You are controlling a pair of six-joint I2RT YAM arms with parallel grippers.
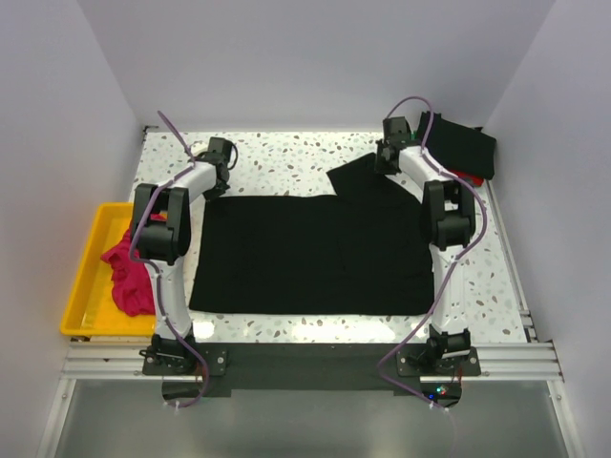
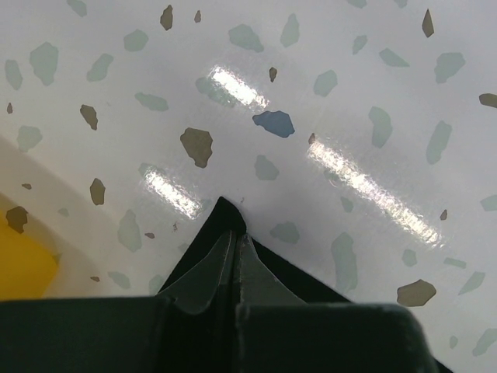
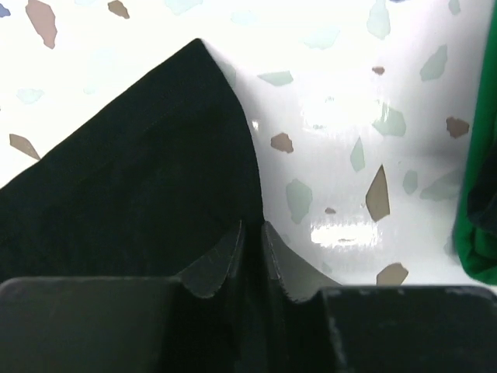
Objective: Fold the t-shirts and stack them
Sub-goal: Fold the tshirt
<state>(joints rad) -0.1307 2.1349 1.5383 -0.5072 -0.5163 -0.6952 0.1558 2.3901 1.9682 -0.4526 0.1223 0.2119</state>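
A large black t-shirt (image 1: 310, 253) lies spread flat on the speckled table. My left gripper (image 1: 221, 153) is at the shirt's far left. In the left wrist view the gripper (image 2: 235, 233) is shut on a pointed corner of the black cloth (image 2: 225, 214). My right gripper (image 1: 387, 157) is at the far right, by the shirt's sleeve (image 1: 351, 176). In the right wrist view the gripper (image 3: 252, 224) is shut on the edge of the black cloth (image 3: 132, 179). A magenta-pink t-shirt (image 1: 129, 272) lies bunched in the yellow tray (image 1: 86, 277).
A folded black cloth (image 1: 463, 143) lies at the back right corner with a bit of red (image 1: 468, 177) under it. Green cloth (image 3: 477, 194) shows at the right edge of the right wrist view. White walls close in the table on three sides.
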